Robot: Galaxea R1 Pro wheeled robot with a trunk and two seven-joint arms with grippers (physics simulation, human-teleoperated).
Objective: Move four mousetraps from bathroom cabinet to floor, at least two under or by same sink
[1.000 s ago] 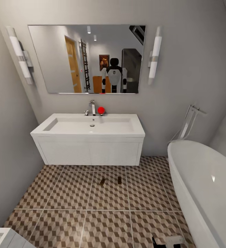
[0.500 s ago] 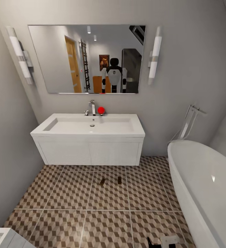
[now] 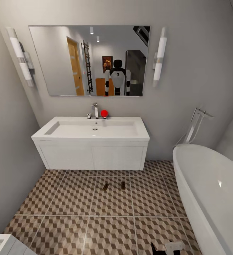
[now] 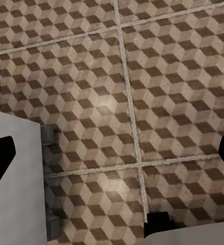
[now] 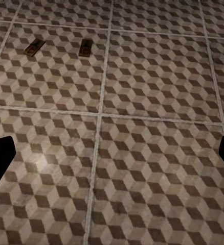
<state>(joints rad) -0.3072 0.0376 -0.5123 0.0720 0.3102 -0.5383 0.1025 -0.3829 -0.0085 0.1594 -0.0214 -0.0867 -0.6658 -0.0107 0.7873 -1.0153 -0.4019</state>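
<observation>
Two small brown wooden mousetraps (image 3: 105, 187) (image 3: 123, 185) lie on the cube-patterned tile bathroom floor (image 3: 70, 202), just before the long white sink (image 3: 95, 129). Both grippers' fingers are spread wide, holding nothing.

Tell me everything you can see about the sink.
The sink is a long white rectangular basin with a shallow bowl and a central drain. It sits on a white two-door wall-hung vanity clear of the floor. A chrome tap stands at its back edge, a red ball beside it. It is mounted against the wall, below the mirror.
</observation>
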